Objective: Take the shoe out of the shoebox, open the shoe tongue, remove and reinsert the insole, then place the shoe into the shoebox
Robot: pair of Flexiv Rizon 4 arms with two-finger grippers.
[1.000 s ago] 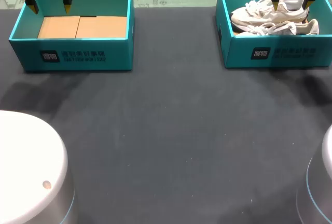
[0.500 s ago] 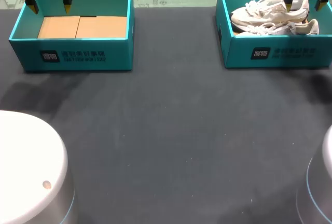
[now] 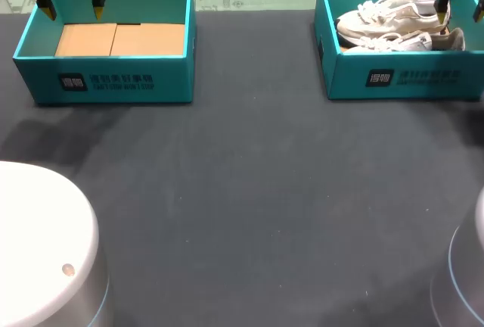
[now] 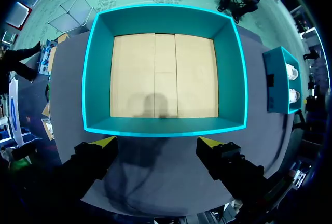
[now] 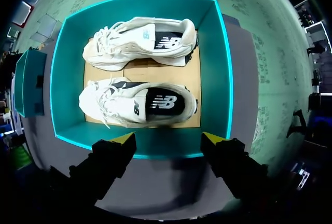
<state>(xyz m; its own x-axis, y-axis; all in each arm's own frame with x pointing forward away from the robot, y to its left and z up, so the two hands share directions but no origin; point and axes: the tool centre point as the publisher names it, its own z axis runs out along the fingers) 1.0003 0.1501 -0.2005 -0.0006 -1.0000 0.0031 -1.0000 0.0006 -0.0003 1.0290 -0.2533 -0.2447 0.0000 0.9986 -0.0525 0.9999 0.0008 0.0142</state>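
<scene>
Two white shoes, and both are lying inside the shoebox (image 3: 401,79), a teal box with straight card walls and an open top. One shoe (image 5: 140,42) lies along the shoebox's far wall, and the other shoe (image 5: 137,102) runs along its front wall. They lie side by side and upright, with rounded toes at the shoebox's left end and heels at its right end. The uppers look soft and panelled in white and cream, the laces are loose and looped, and each opening is dark inside. Tan cardboard shows on the shoebox floor between and around the soles.

Up above the shoebox's right end, over the heels, hangs the right gripper (image 5: 167,138). Its black fingers end in yellow wedge tips, and its jaws stand wide with nothing held. From the wrist, those tips sit just inside the shoebox's front wall, beside the nearer shoe.

Well to the left of the shoebox, across the dark matte table (image 3: 249,175), stands a second box (image 4: 98,79) in the same teal with the same square shape. Its flat tan cardboard floor (image 4: 163,73) is made of seamed panels. The left gripper (image 4: 156,142) hovers over that box, its jaws also spread wide and gripping nothing. A soft shadow lies on the cardboard below.
</scene>
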